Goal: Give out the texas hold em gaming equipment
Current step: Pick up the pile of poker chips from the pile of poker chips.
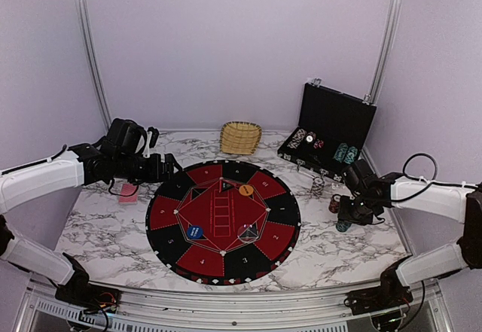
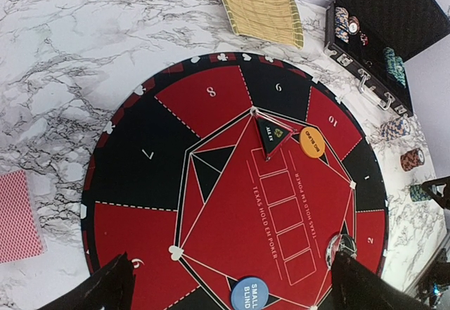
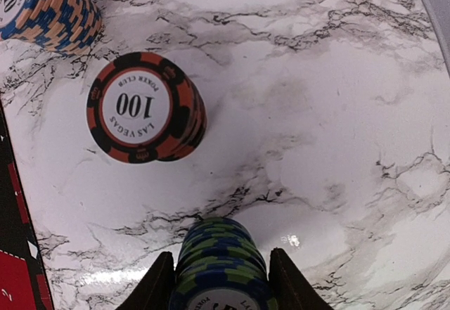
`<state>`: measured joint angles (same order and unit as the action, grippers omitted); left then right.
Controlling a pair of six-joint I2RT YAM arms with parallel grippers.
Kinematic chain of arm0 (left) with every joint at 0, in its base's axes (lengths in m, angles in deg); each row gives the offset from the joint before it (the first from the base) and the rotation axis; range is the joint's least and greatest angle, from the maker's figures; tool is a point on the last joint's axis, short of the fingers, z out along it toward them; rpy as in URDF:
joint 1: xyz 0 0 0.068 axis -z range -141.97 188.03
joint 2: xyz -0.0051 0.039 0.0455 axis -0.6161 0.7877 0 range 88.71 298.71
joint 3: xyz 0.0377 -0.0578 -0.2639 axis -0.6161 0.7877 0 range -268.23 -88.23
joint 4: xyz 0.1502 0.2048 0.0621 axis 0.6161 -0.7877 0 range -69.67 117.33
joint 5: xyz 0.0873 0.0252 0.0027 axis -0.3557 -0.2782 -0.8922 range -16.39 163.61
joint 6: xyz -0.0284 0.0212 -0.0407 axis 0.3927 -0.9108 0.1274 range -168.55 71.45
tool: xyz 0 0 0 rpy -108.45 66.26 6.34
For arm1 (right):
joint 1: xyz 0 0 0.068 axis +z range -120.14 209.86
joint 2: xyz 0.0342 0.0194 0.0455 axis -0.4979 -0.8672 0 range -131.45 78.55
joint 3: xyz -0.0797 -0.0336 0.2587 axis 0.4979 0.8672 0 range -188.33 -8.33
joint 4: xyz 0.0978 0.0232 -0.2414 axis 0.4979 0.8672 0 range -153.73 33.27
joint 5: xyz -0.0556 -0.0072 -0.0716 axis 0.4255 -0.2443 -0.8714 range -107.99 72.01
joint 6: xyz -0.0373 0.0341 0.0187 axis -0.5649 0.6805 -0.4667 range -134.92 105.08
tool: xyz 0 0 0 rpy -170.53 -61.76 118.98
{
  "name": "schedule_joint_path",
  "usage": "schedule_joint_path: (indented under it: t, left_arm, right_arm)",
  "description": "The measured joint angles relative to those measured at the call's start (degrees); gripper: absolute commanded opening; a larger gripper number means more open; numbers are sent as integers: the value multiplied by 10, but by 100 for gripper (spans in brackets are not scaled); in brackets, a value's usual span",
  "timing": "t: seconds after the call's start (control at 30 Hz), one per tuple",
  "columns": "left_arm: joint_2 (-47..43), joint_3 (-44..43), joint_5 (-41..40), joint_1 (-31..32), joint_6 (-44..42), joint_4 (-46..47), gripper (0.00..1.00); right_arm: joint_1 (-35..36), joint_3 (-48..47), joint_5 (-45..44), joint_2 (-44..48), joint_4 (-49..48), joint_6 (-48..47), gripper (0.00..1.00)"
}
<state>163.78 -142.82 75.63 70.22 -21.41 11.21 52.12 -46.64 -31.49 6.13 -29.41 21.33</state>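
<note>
- A large round black-and-red numbered mat (image 1: 223,221) lies in the middle of a white marble-patterned table (image 1: 105,234).
- The left gripper (image 1: 172,165) hovers over the mat's 10 o'clock edge, its jaws spread fully wide and holding nothing.
- The right gripper (image 3: 223,282) is off the mat at 3 o'clock. Its jaws are about half closed, pressing both sides of a stack of green-and-blue poker chips (image 3: 221,257).
- From the right wrist, a stack of black-and-orange poker chips marked 100 (image 3: 144,106) stands at 11 o'clock from the gripped stack, apart from it.
- A stack of blue-and-peach poker chips marked 10 (image 3: 46,8) stands further out at 10 o'clock.
- A pile of red-backed playing cards (image 1: 129,191) lies on the table beside the mat at 10 o'clock.
- On the mat, an orange button disc (image 1: 245,190) sits at 1 o'clock from centre, and a blue button disc (image 1: 195,232) at 8 o'clock.
- A woven wicker basket (image 1: 241,137) sits beyond the mat at 12 o'clock.
- An open black case (image 1: 331,129) holding more chips stands at 1 o'clock.
</note>
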Motion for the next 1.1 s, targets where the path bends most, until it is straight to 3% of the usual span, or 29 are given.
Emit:
schedule_joint_path:
  t: [1.1]
  left_arm:
    - [0,0,0,-5,-5,0,99]
  right_arm:
    - [4,-26,-10,12,27,0,38]
